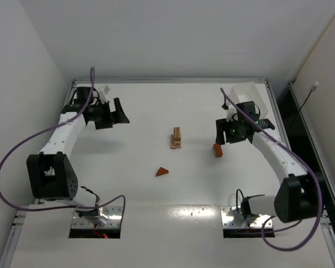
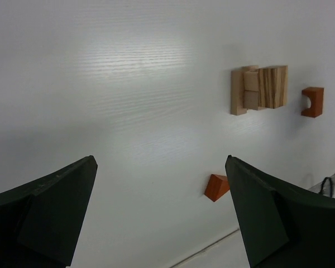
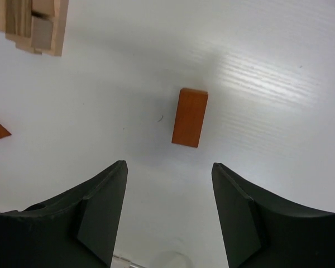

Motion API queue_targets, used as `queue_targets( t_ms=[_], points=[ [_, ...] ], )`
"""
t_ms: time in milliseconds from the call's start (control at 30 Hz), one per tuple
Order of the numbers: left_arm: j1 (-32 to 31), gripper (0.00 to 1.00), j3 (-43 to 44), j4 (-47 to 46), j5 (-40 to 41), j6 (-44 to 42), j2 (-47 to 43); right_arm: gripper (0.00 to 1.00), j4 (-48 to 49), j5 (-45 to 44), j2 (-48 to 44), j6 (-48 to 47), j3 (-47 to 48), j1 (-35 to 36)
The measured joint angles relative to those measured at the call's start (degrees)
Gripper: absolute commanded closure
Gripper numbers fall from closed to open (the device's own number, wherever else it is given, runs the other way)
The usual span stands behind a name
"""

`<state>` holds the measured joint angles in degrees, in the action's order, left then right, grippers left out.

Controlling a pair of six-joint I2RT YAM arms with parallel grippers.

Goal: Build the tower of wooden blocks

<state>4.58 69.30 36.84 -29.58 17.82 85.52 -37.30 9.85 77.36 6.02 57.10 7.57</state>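
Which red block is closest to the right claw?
The rectangular reddish-brown brick, lying flat just ahead of the open right claw. The other red piece, a triangular wedge, sits farther away.

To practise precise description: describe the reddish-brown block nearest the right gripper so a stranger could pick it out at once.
On the white table, find the tan stack near the middle. To its right, just before the open right gripper, lies a lone reddish-brown block. Unlike the other reddish piece, a wedge on the stack's near side, it is oblong.
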Motion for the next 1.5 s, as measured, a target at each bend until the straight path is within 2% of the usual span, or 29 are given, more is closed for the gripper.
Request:
queue_targets(
  t_ms=[133,267,500,867,1200,1500],
  points=[
    [-8.0,0.00,1.7,0.6,7.4,-3.4,-1.3,0.43,4.2,-1.8,-4.9,1.4,-8.2,1.9],
    [-11.6,0.00,4.2,0.9,12.0,-5.7,-1.4,0.41,5.6,-3.5,-5.1,2.5,-13.0,2.3],
    [-11.7,0.00,5.1,1.2,14.7,-6.9,-1.0,0.35,6.3,-5.0,-5.0,3.9,-15.0,1.5],
    [-11.7,0.00,6.0,1.3,15.1,-7.1,1.1,0.35,8.1,-5.0,2.1,5.7,-14.6,1.4],
    [-11.7,0.00,6.7,1.5,15.1,-7.3,2.4,0.35,8.6,-5.2,8.9,6.2,-9.8,1.5],
    [-11.7,0.00,7.9,2.0,15.1,-7.3,4.9,0.40,8.9,-5.4,11.6,6.0,-8.6,1.9]
  ],
)
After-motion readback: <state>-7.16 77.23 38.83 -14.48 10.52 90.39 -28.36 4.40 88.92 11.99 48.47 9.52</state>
